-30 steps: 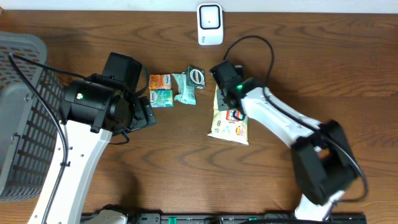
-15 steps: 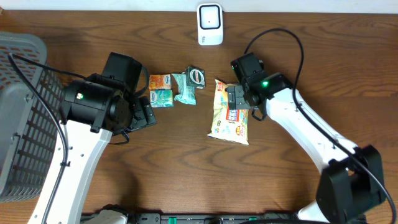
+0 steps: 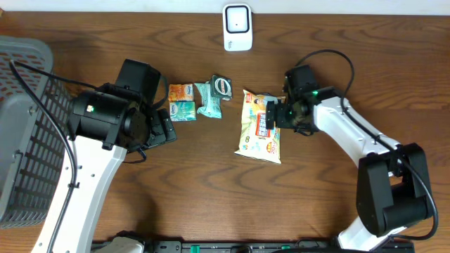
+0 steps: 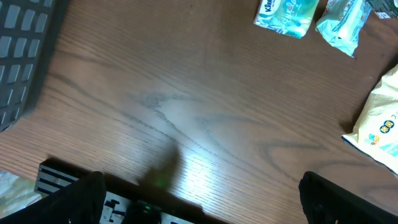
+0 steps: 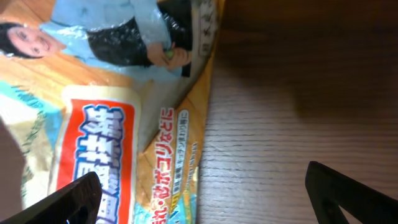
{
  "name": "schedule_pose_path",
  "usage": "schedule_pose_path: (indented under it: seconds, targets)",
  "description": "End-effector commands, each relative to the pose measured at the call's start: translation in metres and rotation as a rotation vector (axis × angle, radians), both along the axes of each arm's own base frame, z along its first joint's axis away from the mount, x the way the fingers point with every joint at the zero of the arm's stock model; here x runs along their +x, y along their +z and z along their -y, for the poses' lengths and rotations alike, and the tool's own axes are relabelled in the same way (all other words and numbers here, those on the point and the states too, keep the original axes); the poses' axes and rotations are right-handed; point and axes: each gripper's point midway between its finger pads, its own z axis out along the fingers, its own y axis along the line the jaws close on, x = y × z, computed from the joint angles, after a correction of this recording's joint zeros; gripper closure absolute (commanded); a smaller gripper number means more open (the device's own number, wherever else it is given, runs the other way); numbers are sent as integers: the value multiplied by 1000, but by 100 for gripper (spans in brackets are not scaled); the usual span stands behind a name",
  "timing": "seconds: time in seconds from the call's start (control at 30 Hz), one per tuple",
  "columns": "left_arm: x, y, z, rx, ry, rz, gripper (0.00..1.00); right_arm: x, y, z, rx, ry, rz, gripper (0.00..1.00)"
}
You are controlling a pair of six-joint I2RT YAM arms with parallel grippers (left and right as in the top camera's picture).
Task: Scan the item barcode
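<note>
My right end effector (image 3: 271, 116) hangs over the far right part of the bag of cleaning wipes, fingers spread wide and gripping nothing. In my right wrist view the bag's right edge runs up between them: one finger (image 5: 71, 196) sits over the printed face, the other (image 5: 348, 190) over bare wood. I cannot tell whether either finger touches the wrapper. The bag of cleaning wipes lies flat and face up near the middle of the counter (image 3: 211, 204), its long sides running from the far edge toward the near edge, slightly tilted. The scanner (image 3: 238, 27) stands at the far edge, beyond the bag and a little to its left, well apart from it. Just left of the bag's far corner sit the tape measure (image 3: 223, 85) and the teal wipe pack (image 3: 208, 100). Further left, the orange tissue pack (image 3: 181, 92) and the green tissue pack (image 3: 183, 109) lie side by side. Bare wood runs to the right of the bag, around my right arm, and along the near edge below the bag. My left end effector (image 3: 162, 130) hovers over bare wood left of the packs, fingers fully apart and holding nothing. The basket (image 3: 24, 126) fills the left edge behind that arm.
</note>
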Motion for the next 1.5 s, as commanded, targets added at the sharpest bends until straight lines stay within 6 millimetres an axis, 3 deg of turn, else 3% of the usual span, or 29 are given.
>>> schedule_pose_path:
  seconds: [0.0, 0.17, 0.43, 0.57, 0.77, 0.9, 0.93, 0.97, 1.1, 1.27, 1.37, 1.47]
  targets:
    - [-1, 1, -2, 0, 16, 3, 2, -9, 1, -20, 199, 115, -33, 1]
    - [-1, 1, -2, 0, 16, 3, 2, -10, 3, -26, 349, 126, -29, 1]
    - [-1, 1, -2, 0, 16, 3, 2, -27, -22, -21, 348, 100, -54, 2]
    - [-1, 1, -2, 0, 16, 3, 3, -33, -36, -23, 370, 17, -67, 8]
    - [-1, 1, -2, 0, 16, 3, 3, -40, -48, -30, 400, -47, -69, 33]
    - [-1, 1, -2, 0, 16, 3, 2, -42, -48, -34, 401, -35, -66, 87]
    - [-1, 1, -2, 0, 16, 3, 2, -41, -47, -35, 408, -32, -63, 95]
    - [-1, 1, -2, 0, 16, 3, 3, -40, -45, -37, 422, -28, -61, 99]
    - [-1, 1, -2, 0, 16, 3, 2, -34, -30, -43, 506, -17, -56, 99]
    - [-1, 1, -2, 0, 16, 3, 3, -17, 8, -39, 549, -8, 1, 99]
    - [-1, 1, -2, 0, 16, 3, 2, -5, 29, -29, 474, -17, 59, 99]
    - [-1, 1, -2, 0, 16, 3, 3, 5, 48, -4, 285, -77, 123, 99]
